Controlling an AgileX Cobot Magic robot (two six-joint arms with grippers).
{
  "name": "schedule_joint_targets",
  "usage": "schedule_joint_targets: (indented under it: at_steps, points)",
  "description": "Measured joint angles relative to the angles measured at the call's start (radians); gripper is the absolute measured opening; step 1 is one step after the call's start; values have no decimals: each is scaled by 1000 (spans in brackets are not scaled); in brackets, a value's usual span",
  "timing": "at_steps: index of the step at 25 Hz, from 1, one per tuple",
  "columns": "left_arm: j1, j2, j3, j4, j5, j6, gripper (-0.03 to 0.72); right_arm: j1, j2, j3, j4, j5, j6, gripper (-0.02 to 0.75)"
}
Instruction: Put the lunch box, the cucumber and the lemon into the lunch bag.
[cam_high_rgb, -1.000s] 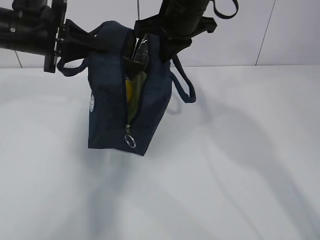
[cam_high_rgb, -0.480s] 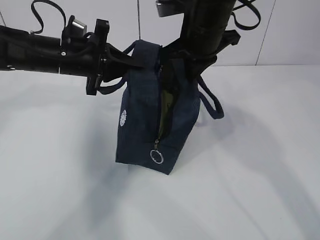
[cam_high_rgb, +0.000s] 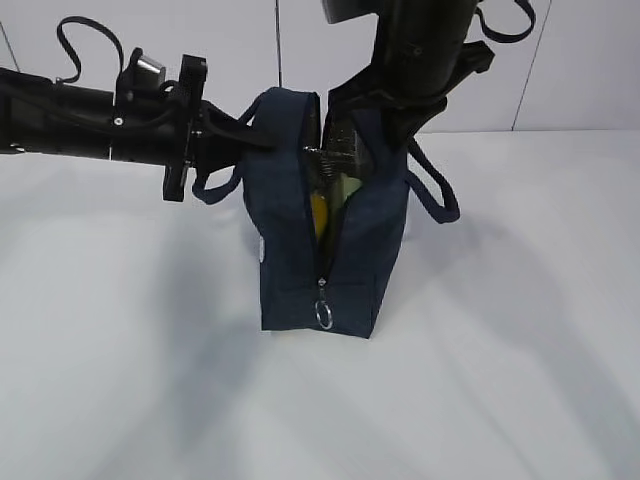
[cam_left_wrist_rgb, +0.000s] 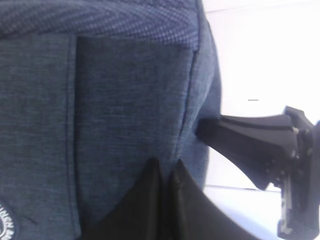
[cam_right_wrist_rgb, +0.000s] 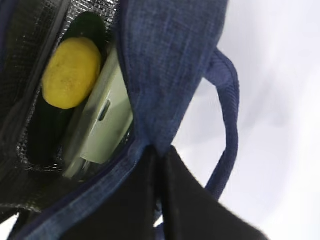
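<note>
On the tabletop (cam_high_rgb: 520, 380) the bag (cam_high_rgb: 285, 260) now stands upright, no longer tilted and shifted left, both tools (cam_left_wrist_rgb: 162, 172) (cam_right_wrist_rgb: 159, 155) pinching its rim, with lemon (cam_right_wrist_rgb: 71, 72), cucumber (cam_right_wrist_rgb: 90, 25) and box (cam_right_wrist_rgb: 102, 125) inside it, so packing looks done.
</note>
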Motion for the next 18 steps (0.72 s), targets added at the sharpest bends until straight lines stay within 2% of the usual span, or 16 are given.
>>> schedule_joint_targets:
  at_steps: [6, 9, 13, 18]
  points:
    - [6, 23, 0, 0, 14, 2, 1, 0, 6, 0, 14, -4, 0, 0]
    - [6, 23, 0, 0, 18, 2, 57, 0, 6, 0, 23, -6, 0, 17]
    - [6, 23, 0, 0, 29, 2, 198, 0, 6, -2, 33, -12, 0, 130]
    - [6, 23, 0, -8, 71, 2, 333, 0, 6, -14, 41, -12, 0, 363]
